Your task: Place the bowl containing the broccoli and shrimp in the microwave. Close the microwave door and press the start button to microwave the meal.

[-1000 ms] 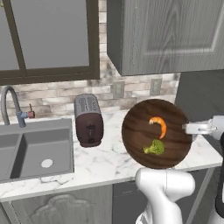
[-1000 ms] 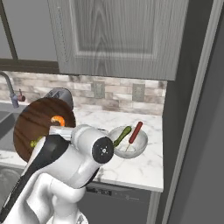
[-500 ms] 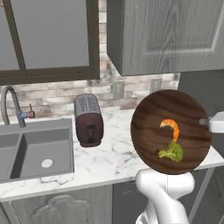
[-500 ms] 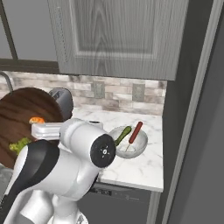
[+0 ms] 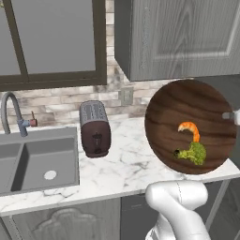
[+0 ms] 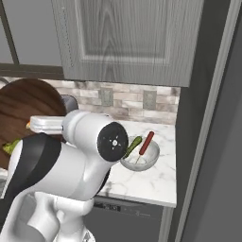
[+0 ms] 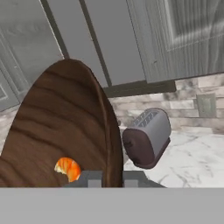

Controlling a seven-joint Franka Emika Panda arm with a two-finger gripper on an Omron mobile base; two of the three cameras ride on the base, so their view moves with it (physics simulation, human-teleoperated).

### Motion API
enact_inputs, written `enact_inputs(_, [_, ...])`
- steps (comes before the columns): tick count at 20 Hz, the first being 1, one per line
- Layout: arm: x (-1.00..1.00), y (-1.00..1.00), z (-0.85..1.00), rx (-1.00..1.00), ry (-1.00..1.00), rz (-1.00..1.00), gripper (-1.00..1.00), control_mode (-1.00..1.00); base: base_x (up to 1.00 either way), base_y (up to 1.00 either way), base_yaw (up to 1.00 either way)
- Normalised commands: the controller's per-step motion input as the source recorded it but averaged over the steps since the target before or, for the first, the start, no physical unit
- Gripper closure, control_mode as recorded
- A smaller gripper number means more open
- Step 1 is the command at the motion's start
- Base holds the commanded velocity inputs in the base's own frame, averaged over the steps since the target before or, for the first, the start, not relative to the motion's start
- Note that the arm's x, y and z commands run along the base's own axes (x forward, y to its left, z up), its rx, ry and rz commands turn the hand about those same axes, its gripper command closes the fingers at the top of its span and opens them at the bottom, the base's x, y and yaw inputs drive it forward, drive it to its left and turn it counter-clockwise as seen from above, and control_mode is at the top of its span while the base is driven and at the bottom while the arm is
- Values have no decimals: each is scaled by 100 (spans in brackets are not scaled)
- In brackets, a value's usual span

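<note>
Bowl (image 5: 187, 123) above counter (image 5: 126, 171), toaster (image 5: 95, 129) left, sink (image 5: 33, 159) beyond

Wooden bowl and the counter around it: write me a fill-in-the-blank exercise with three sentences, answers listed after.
1. The gripper is shut on the rim of the dark wooden ____.
2. Inside the bowl, the orange shrimp lies beside a green piece of ____.
3. On the marble counter, between the sink and the raised bowl, stands a dark ____ with slots on top.

Missing words: bowl; broccoli; toaster
</note>
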Motion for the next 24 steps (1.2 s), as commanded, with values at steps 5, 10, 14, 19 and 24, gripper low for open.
enact_inputs(5, [-16,-17,21,0,0,0,100,-100,0,0,0])
enact_inputs(10, [-27,-9,1,0,11,1,100,-100,0,0,0])
enact_inputs(14, [-13,0,0,0,14,2,100,-100,0,0,0])
enact_inputs(19, [7,0,1,5,3,0,100,-100,0,0,0])
enact_inputs(24, [15,-1,1,1,1,-1,100,-100,0,0,0])
